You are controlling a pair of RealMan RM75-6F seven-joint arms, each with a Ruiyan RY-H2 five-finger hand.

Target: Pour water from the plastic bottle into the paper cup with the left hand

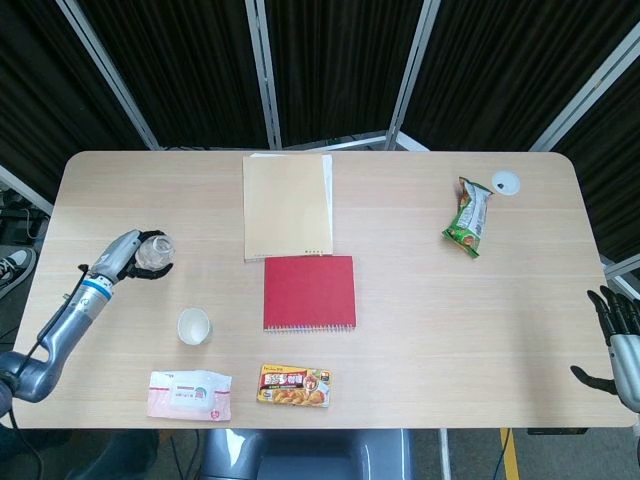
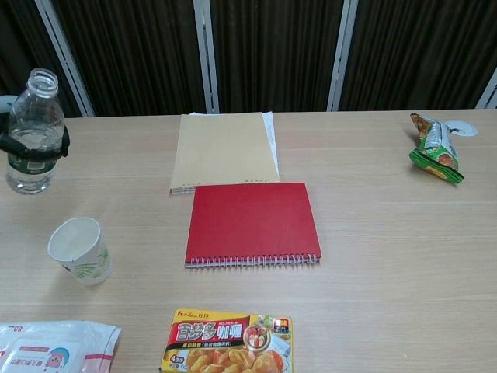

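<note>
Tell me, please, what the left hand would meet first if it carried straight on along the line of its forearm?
Holding the plastic bottle, the left hand points up and right across the table. The tan notebook looks like the first thing in that line, though the hand's height above the table is unclear.

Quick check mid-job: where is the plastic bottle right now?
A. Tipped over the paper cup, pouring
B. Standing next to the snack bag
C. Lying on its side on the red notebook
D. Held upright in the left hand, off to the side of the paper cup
D: the left hand holds the plastic bottle upright with its open neck up, well away from the paper cup, not above it.
</note>
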